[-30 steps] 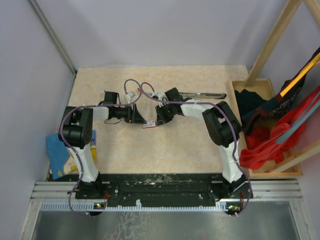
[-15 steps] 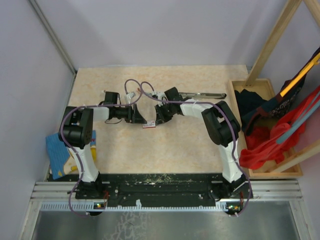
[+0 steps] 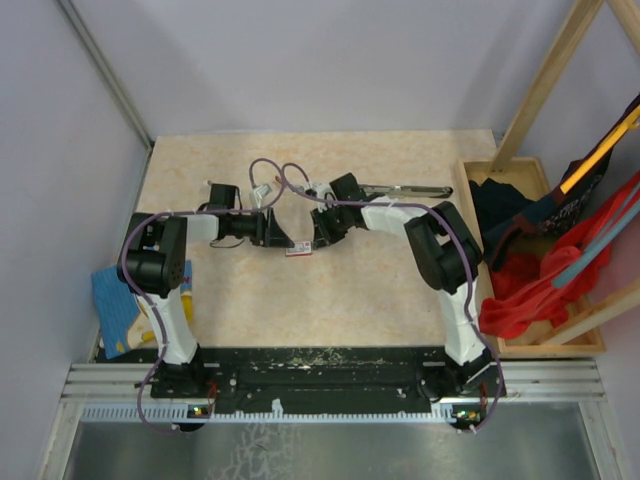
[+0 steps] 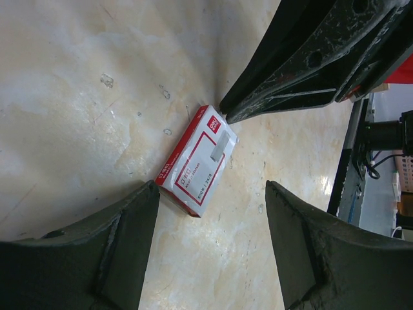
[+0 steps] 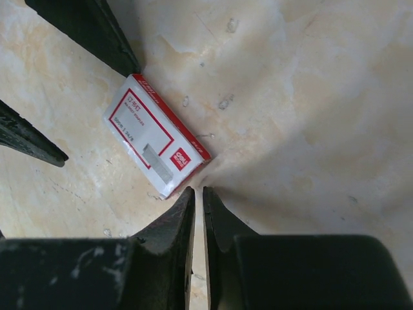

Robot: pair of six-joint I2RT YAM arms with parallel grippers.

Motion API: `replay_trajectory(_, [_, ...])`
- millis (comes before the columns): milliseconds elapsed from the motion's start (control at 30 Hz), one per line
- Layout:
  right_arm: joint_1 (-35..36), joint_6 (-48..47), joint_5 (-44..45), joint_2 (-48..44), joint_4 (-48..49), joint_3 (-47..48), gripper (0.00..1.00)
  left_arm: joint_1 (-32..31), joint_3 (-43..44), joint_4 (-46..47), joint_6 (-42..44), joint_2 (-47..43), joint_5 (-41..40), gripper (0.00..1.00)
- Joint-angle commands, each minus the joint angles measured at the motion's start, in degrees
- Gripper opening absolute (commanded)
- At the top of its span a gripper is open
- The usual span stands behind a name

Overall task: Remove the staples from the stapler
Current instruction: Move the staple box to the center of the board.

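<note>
The stapler (image 3: 405,188) lies lengthwise near the table's far right, behind my right arm and apart from both grippers. No staples can be made out in any view. A small white-and-red box (image 3: 299,251) (image 4: 200,158) (image 5: 155,142) lies flat on the table between the two grippers. My left gripper (image 3: 289,242) (image 4: 211,188) is open with bare table between its fingers, and the box sits just ahead of the gap between them. My right gripper (image 3: 318,241) (image 5: 199,191) is shut and empty, its tips right at the box's corner.
A wooden tray (image 3: 503,342) holding red and dark cloths stands off the table's right edge, with a slanted wooden post (image 3: 545,85) behind it. A blue item (image 3: 115,305) lies at the left edge. Grey walls close in the back and left.
</note>
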Motion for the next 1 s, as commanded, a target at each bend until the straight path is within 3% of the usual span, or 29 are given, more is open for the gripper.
replay_trajectory(0, [-2.24, -3.06, 3.01, -7.33, -1.43, 0.10, 0.11, -1.15, -1.16, -1.38, 0.09, 0.68, -1.97, 0.74])
replay_trajectory(400, [-8.02, -9.05, 4.36, -21.44, -1.86, -7.37, 0.22, -4.60, -1.60, 0.91, -2.69, 0.29, -1.24, 0.74])
replay_trajectory(700, [-6.94, -16.13, 0.26, -22.91, -1.06, -10.56, 0.46, -5.93, -1.51, 1.26, -2.77, -0.21, -0.50, 0.76])
replay_trajectory(967, [-0.08, -24.64, 4.52, -21.14, -1.33, -10.40, 0.71, -3.51, 0.14, -0.69, -0.95, -3.95, -1.01, 0.84])
